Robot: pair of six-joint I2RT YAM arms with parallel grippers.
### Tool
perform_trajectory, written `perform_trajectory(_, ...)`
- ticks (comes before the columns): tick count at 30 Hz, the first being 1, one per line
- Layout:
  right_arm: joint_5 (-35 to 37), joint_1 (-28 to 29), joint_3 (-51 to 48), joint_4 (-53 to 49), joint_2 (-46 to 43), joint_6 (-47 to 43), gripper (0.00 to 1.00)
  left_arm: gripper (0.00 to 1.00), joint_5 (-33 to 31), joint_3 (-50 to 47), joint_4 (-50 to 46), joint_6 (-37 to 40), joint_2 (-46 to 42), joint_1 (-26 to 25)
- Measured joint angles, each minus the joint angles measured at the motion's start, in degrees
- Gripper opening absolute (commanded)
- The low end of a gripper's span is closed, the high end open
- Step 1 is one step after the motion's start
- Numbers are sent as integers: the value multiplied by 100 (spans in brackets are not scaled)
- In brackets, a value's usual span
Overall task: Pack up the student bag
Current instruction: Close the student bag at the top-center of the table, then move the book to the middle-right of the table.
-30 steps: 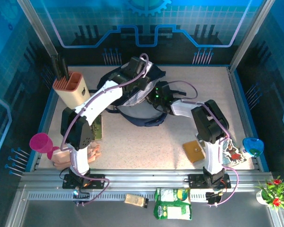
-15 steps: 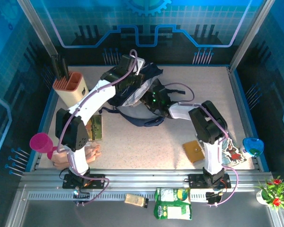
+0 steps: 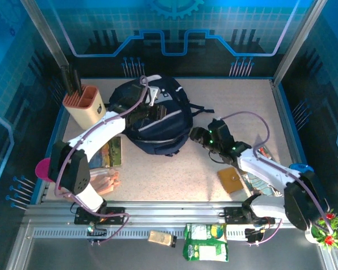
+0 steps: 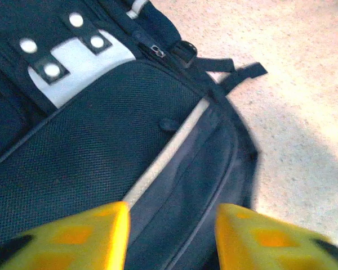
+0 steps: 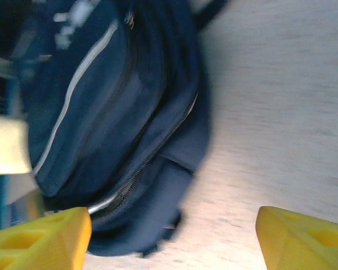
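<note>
From above, the student bag lies flat at the desk's far middle, within both arms' reach.

Left wrist: the left tool hovers open and empty over its front panel.

Right wrist: the right tool gapes wide beside the bag, probably free to fetch items.

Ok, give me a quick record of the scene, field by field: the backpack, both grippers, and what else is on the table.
backpack: navy backpack lying at the back middle of the table
left gripper: left gripper open, over the backpack, holding nothing
right gripper: right gripper open, off the backpack's right side, holding nothing
left of backpack: pen holder, upright, with dark pens
front right: brown square lying flat on the table
</note>
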Motion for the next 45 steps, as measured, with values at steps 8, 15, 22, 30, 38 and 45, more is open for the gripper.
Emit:
perform_trajectory(8,730,-1198,-68,-1823,-304,-428,86,88,501,-455,341,-518,-273,0)
perform_trajectory(15,662,-2166,-157,-2293,68,-710,86,97,612,-463,612,-612,-343,0)
perform_trajectory(22,136,-2662,-284,-2203,588,-763,86,99,791,-470,660,-636,-343,-2)
perform_trajectory(30,-186,-2704,435,-1878,1683,-780,85,99,822,-424,632,-654,-240,-136)
perform_trajectory(38,-815,-2710,2063,-988,3270,-719,80,99,824,-9,546,-807,186,-503)
perform_trajectory(45,-885,-2710,2540,-686,3595,-920,81,99,984,485,481,-1416,791,-787)
